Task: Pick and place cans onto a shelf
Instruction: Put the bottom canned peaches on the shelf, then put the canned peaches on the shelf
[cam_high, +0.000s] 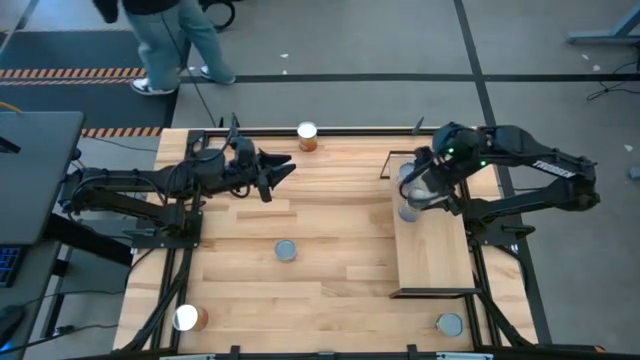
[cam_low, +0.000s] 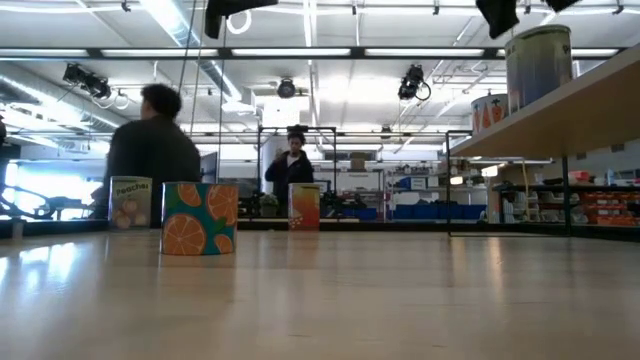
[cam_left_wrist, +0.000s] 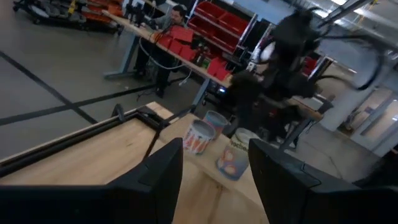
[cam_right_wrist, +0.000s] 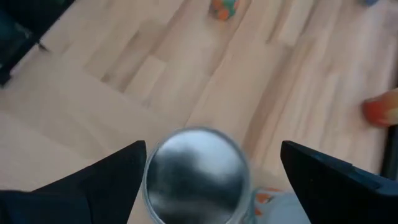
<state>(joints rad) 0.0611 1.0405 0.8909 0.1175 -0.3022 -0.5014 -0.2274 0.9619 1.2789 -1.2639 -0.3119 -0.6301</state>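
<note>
Nearest the right wrist camera we see a silver-topped can (cam_right_wrist: 196, 171) standing between the right gripper (cam_right_wrist: 211, 171) fingers, which are spread wide and clear of its sides: released. In the high view this gripper (cam_high: 420, 190) sits at centre right, over the upper end of the shelf (cam_high: 435, 255), where cans (cam_high: 408, 210) are grouped. We find the left gripper (cam_high: 280, 168) at upper centre-left, fingers parted, holding nothing. Loose cans remain on the table (cam_high: 330, 230): upper centre (cam_high: 307, 135), centre (cam_high: 286, 250), lower left (cam_high: 186, 318), lower right (cam_high: 450, 324).
</note>
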